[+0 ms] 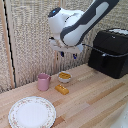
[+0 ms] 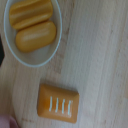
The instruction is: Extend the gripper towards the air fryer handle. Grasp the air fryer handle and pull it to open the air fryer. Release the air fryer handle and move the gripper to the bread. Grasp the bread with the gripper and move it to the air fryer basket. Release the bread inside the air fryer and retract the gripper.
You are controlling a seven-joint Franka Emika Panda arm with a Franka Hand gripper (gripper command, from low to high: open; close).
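Tool (image 1: 68,53), a white-grey block with blue-tipped fingers on the bulky white-and-black arm, hangs above the small golden-yellow rectangular bread (image 1: 62,89) on the wooden desk (image 1: 95,102); it is wide open. Wrist view: bread (image 2: 59,103) beside a white bowl (image 2: 35,56) of yellow food.

The gripper (image 1: 68,53) hangs above the table (image 1: 95,100), directly over a bowl (image 1: 64,77) and the bread (image 1: 62,89) just beside it. The air fryer (image 1: 111,53) stands well apart, toward the exterior view's right.
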